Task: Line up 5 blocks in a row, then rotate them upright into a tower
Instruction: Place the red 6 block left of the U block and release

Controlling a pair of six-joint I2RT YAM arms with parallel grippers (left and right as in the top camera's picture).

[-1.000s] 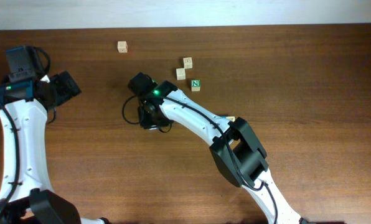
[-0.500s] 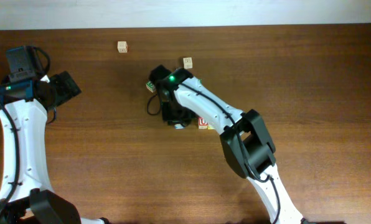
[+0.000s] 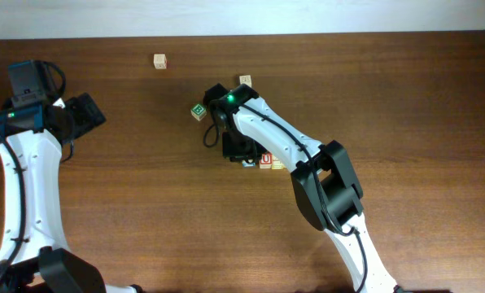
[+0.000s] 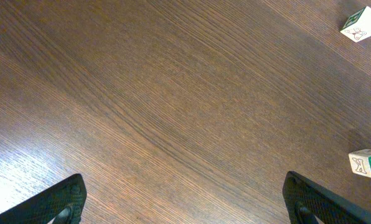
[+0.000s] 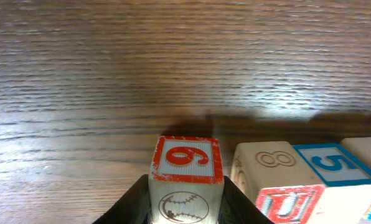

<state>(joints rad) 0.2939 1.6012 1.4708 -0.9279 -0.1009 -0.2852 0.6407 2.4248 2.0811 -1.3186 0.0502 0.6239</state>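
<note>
Near the middle of the table, a small wooden cube with a red-framed 6 on one side sits on the dark brown, fine-grained wooden tabletop (image 5: 173, 62). The cube's edges are slightly worn, and its top face carries a line drawing of a baseball. The right gripper (image 5: 187, 208) pinches this cube. Its two matte black fingers (image 5: 134, 202) press low against the cube's left and right sides, with the cube sitting squarely between them.

Just beside it, to the right in the wrist view, stands a pale wooden cube with an embossed 8 on its side and a red U on top. A wooden cube with a blue-framed 5 on its side touches that one, so the cubes form a row.

From overhead, the white and black right arm covers the held cube. A wooden cube with a green B (image 3: 198, 111) lies apart from the gripper, toward the table's far side. A pale picture cube (image 3: 245, 80) sits farther back, and another pale cube (image 3: 160, 61) lies well apart near the far edge.

The left gripper (image 4: 182, 186) hangs over bare wood at the table's left side, its jaws spread wide.
</note>
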